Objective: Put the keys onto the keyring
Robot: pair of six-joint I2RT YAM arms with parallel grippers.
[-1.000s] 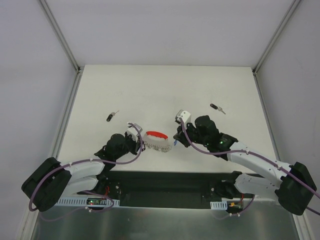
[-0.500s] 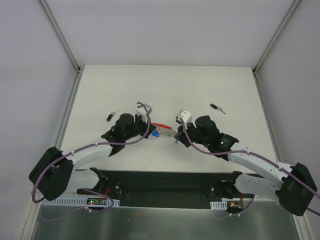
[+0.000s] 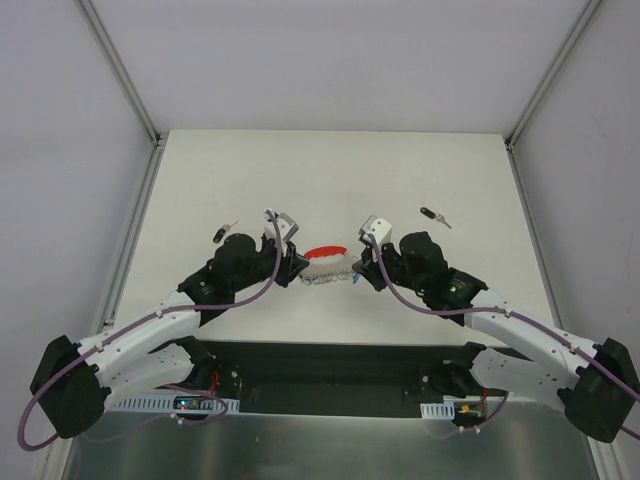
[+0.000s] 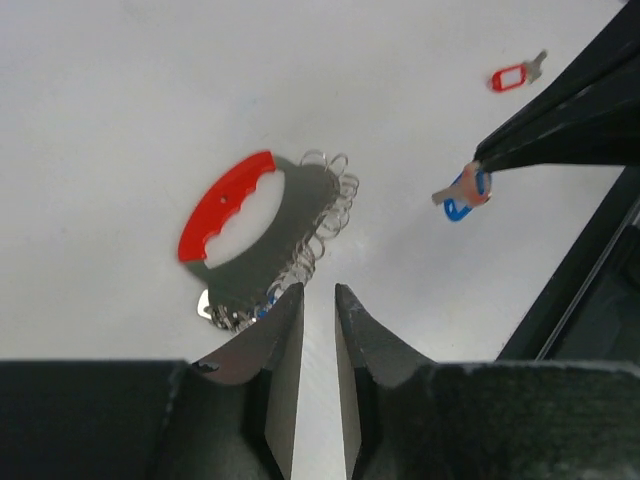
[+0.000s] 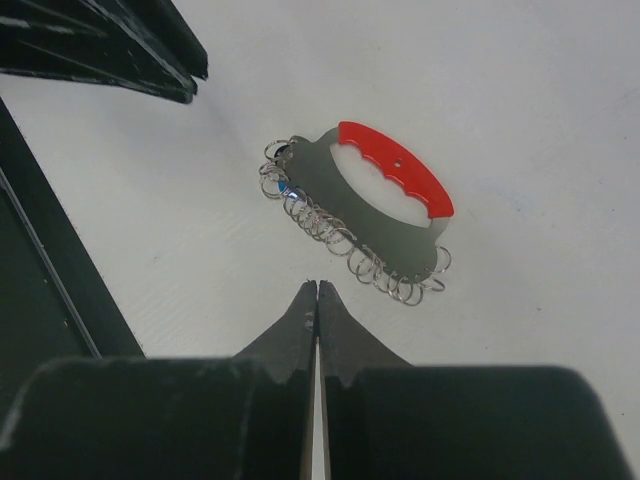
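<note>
The keyring [image 3: 325, 262] lies on the table between my grippers: a red curved band on a grey plate [image 4: 270, 230] edged with several silver rings [image 5: 330, 232]. My left gripper [image 4: 318, 292] hovers just beside its ring edge, jaws a narrow gap apart with only table between them. My right gripper [image 5: 317, 287] is shut. In the left wrist view a blue-headed key [image 4: 462, 195] sticks out of its black fingertips [image 4: 495, 155], above the table and apart from the keyring. A bit of blue [image 5: 285, 186] shows among the rings at one end.
A black-headed key [image 3: 221, 236] lies to the left of the left arm and another [image 3: 431, 214] lies behind the right arm. A small red-tagged key [image 4: 512, 77] lies on the table beyond the right gripper. The black base plate [image 3: 330, 365] runs along the near edge.
The left arm has risen at the keyring's left side, and its jaws have parted slightly. The keyring now lies farther back. The right gripper moved little.
</note>
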